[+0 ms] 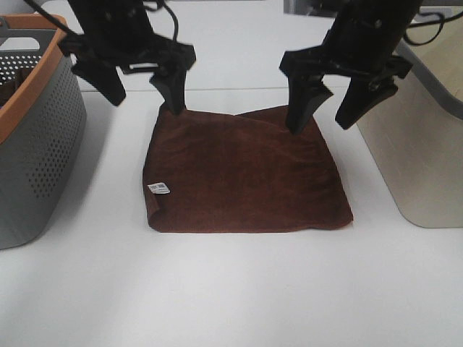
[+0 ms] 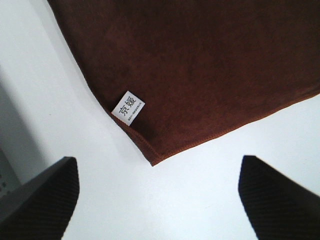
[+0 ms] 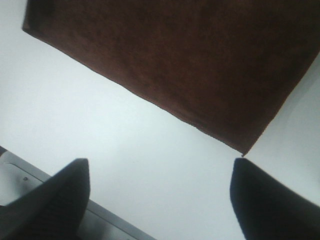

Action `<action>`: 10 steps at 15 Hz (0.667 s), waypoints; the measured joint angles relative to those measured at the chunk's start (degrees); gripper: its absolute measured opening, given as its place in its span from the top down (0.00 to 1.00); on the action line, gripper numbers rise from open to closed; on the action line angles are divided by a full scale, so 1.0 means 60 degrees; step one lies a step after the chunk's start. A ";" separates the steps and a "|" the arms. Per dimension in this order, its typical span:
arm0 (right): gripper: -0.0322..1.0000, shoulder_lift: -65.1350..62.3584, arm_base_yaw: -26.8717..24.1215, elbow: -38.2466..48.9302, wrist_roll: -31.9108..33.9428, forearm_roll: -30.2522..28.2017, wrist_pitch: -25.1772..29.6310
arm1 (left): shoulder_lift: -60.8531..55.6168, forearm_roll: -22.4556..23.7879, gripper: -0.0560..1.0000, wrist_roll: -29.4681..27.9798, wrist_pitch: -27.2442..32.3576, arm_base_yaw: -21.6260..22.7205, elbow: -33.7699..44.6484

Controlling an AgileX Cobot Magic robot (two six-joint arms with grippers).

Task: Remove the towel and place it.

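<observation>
the dark brown plush rectangular towel (image 1: 242, 173) lies flat on the white table (image 1: 231, 289), between the grey perforated basket with the orange rim (image 1: 36, 137) and the beige plastic bin (image 1: 419, 144), touching neither. its small white label (image 1: 158, 188) sits at the edge nearest the grey basket. the left gripper (image 1: 141, 87) hangs over the far left corner with jaws spread wide and nothing between them. the right gripper (image 1: 340, 101) hangs over the far right corner, equally wide and empty. both wrist views show bare table between the fingertips (image 2: 45, 200), with cloth beyond them. judge the placement as done or nearly done. watch the far edge: it shows a raised fold near the right gripper, and one inner finger of each gripper appears very close to the cloth; contact cannot be confirmed. if you lift either arm while a tip snags the plush pile, the towel will drag or bunch. if you retract sideways, the outer fingers may strike the basket or the bin.
</observation>
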 joint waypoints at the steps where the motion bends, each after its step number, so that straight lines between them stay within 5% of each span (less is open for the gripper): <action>1: 0.25 -0.0516 0.0000 0.0000 0.0000 0.0000 0.0010 | -0.0621 0.0000 0.17 0.0000 0.0000 0.0000 0.0010; 5: 0.25 -0.2979 0.0000 0.0143 0.0000 0.0029 0.0038 | -0.3457 0.0181 0.17 0.0076 0.0010 0.0000 0.0630; 10: 0.25 -0.6503 0.0000 0.3218 -0.0334 0.0010 0.0057 | -0.6799 0.0334 0.17 0.0076 -0.0010 0.0000 0.5128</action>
